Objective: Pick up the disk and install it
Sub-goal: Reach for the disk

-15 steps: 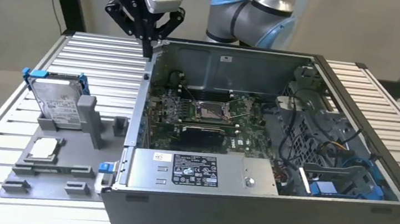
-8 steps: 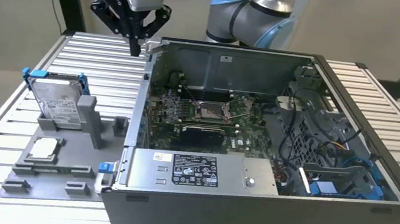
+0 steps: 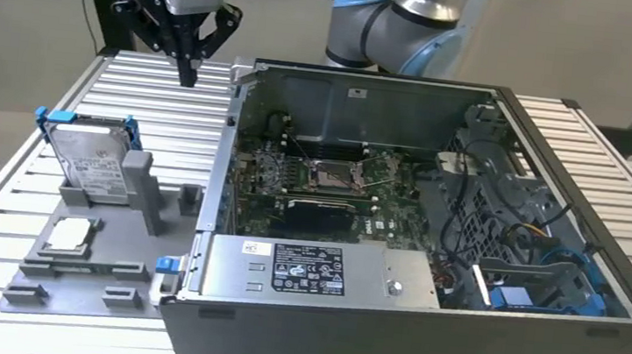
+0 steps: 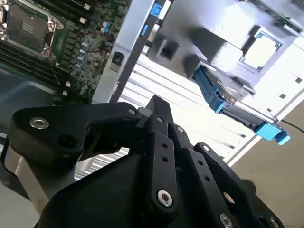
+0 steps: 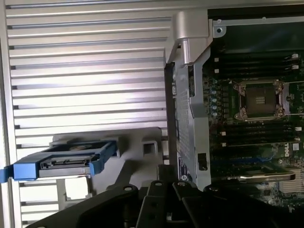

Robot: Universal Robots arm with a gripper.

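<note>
The disk (image 3: 96, 161) is a silver-grey drive with a white label in a bright blue carrier. It leans tilted in a grey holder (image 3: 148, 188) on the exterior view's left, beside the open computer case (image 3: 208, 219). My gripper (image 3: 189, 74) hangs above the slatted table behind the disk, well apart from it, near the case's back corner. Its black fingers meet at the tip, shut on nothing. In the second wrist view the gripper (image 4: 156, 101) points toward the disk (image 4: 239, 101). In the first wrist view the disk (image 5: 64, 163) shows edge-on beyond the gripper (image 5: 164, 172).
A grey fixture tray (image 3: 81, 269) in front of the disk carries a small square silver chip (image 3: 69, 233). Inside the case are the motherboard (image 3: 328, 178), a power supply (image 3: 318, 270) and a blue-clipped drive bay (image 3: 529, 296) at the exterior view's right. The aluminium table (image 3: 9, 189) surrounds everything.
</note>
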